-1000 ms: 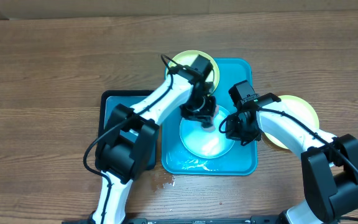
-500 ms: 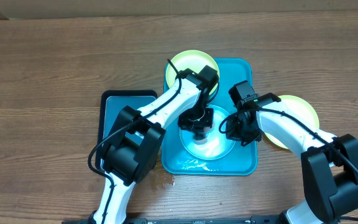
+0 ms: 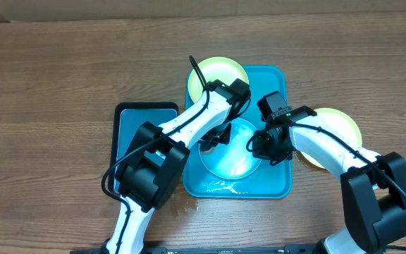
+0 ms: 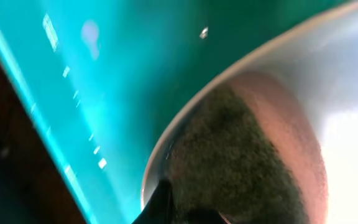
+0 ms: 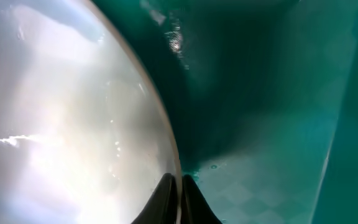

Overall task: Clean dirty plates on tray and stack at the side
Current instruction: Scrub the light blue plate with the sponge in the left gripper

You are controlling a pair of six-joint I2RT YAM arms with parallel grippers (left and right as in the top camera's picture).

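Overhead. The tray [image 3: 280,185] lies mid-table, a film of water shining along its near side. The light blue plate [image 3: 232,159] fills the tray's middle. The left claw [image 3: 213,137] is down at that plate's left rim; its opening cannot be read from this height. The right claw [image 3: 258,146] sits at the plate's right rim. The far yellow-green plate [image 3: 217,70] overlaps the tray's far-left corner. The side yellow-green plate [image 3: 338,127] rests on the table [image 3: 55,85] just right of the tray, partly under the right arm. A black tray [image 3: 134,120] lies against the tray's left side.

Since half a second ago, the left claw has slid from the light blue plate's centre out to its left edge. The plate's outline has crept slightly toward the tray's left side. The right claw has barely shifted.

Left wrist. A mottled dark scrub pad [image 4: 235,155] with a pinkish edge comes up out of the left claw and presses on the pale plate at its rim. One dark finger [image 4: 159,202] lies against the pad's left flank; the other is hidden. The claw reads as closed on the pad. Tray floor shows beyond, blurred.

Right wrist. Two dark fingertips [image 5: 165,198] stand nearly together with the plate's rim between them: a narrow pinch on the light blue plate. Wet tray floor lies to the right.

Surface. Brown wood-grain table, wet marks [image 3: 189,204] just off the tray's near-left corner. Nothing of the room shows beyond a pale strip past the table's far edge.
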